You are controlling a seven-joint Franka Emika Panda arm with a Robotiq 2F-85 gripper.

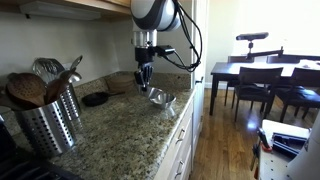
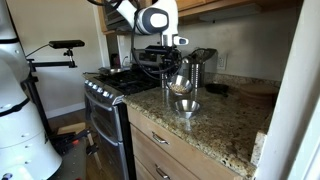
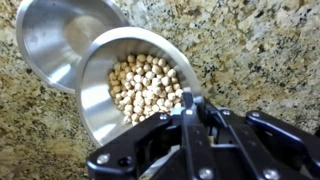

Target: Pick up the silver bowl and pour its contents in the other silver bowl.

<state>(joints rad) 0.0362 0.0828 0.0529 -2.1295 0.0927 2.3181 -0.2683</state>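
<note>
My gripper (image 3: pixel 196 106) is shut on the near rim of the silver bowl (image 3: pixel 100 110), which is full of small pale round beans (image 3: pixel 145 85). I hold it lifted over the granite counter (image 3: pixel 260 50). The other silver bowl (image 3: pixel 55 35) lies empty on the counter, just beyond and partly under the held bowl's edge. In both exterior views the gripper (image 1: pixel 145 76) (image 2: pixel 177 72) hangs over the counter. One exterior view shows the held bowl (image 2: pixel 180 86) above the other bowl (image 2: pixel 186 106), which also shows in the other exterior view (image 1: pixel 161 99).
A tall perforated steel utensil holder (image 1: pixel 48 125) with spoons stands at the near end of the counter. A flat black dish (image 1: pixel 96 98) lies by the wall. A stove (image 2: pixel 108 95) adjoins the counter. The counter's front edge (image 1: pixel 180 115) drops off beside the bowls.
</note>
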